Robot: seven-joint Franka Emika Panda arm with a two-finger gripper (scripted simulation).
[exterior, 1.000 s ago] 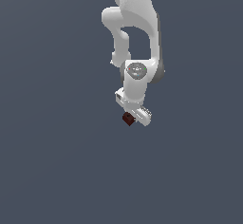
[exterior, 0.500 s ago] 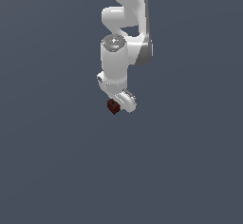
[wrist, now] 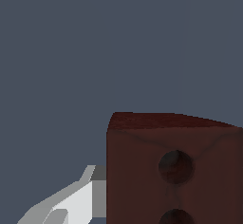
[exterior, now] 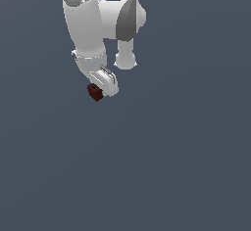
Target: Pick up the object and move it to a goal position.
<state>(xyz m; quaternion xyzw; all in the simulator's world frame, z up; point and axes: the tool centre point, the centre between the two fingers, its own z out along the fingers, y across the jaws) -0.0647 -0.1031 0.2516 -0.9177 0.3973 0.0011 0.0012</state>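
The object, a small dark red-brown block [exterior: 95,92], sits at the tip of my white gripper [exterior: 97,91] in the exterior view, held in the air. My gripper is shut on it; its fingers are mostly hidden behind the hand there. In the wrist view the block [wrist: 171,171] fills much of the picture, with two dark dots on its face, and one grey-white finger [wrist: 76,200] presses against its side. No goal marker shows in either view.
The white arm [exterior: 88,24] reaches down from the top of the exterior view. All around is a plain dark grey-blue background with no other objects, edges or surface marks.
The arm has swung toward the exterior view's left and up a little, carrying the block with it. The wrist has turned. The grip on the block has stayed shut.
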